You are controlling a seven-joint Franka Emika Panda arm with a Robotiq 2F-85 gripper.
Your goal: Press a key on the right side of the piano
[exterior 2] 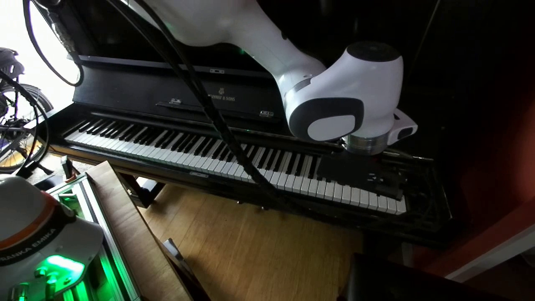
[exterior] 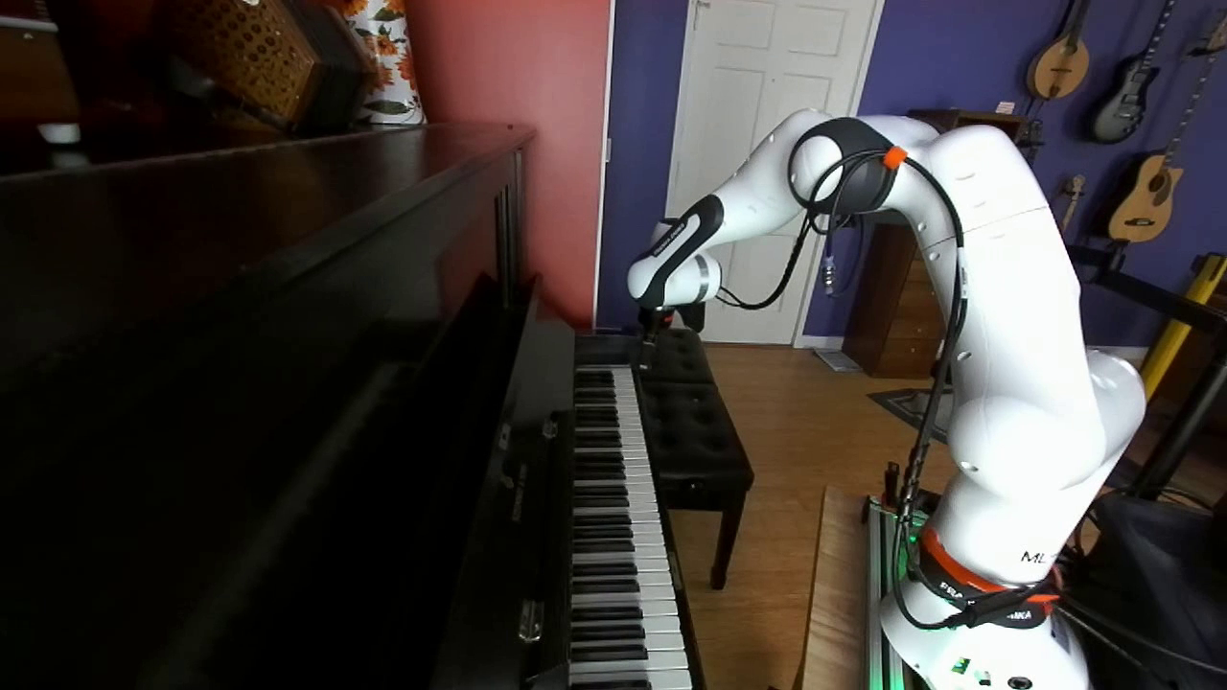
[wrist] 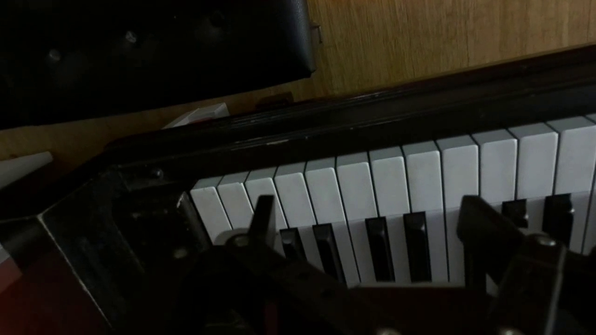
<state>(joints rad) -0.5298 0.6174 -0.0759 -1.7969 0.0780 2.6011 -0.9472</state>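
Observation:
The dark glossy upright piano [exterior: 513, 489] stands along the left in an exterior view, with one long row of white and black keys [exterior: 633, 489]. The piano [exterior 2: 184, 90] also stretches across an exterior view. My gripper [exterior 2: 361, 184] is over the right end of its keys and hides some of them. My gripper [exterior: 648, 356] shows small at the far end of the keyboard. In the wrist view the open gripper [wrist: 367, 202] has its fingers wide apart, nothing between them, above the last white keys [wrist: 356, 184]. I cannot tell whether a fingertip touches a key.
A black padded bench [exterior: 695, 441] stands beside the keyboard and shows at the upper left of the wrist view [wrist: 153, 51]. The piano's end block [wrist: 153, 223] is beside the last key. A red wall [exterior: 518, 211] rises past the piano's end. A cable [exterior 2: 225, 133] hangs across the keys.

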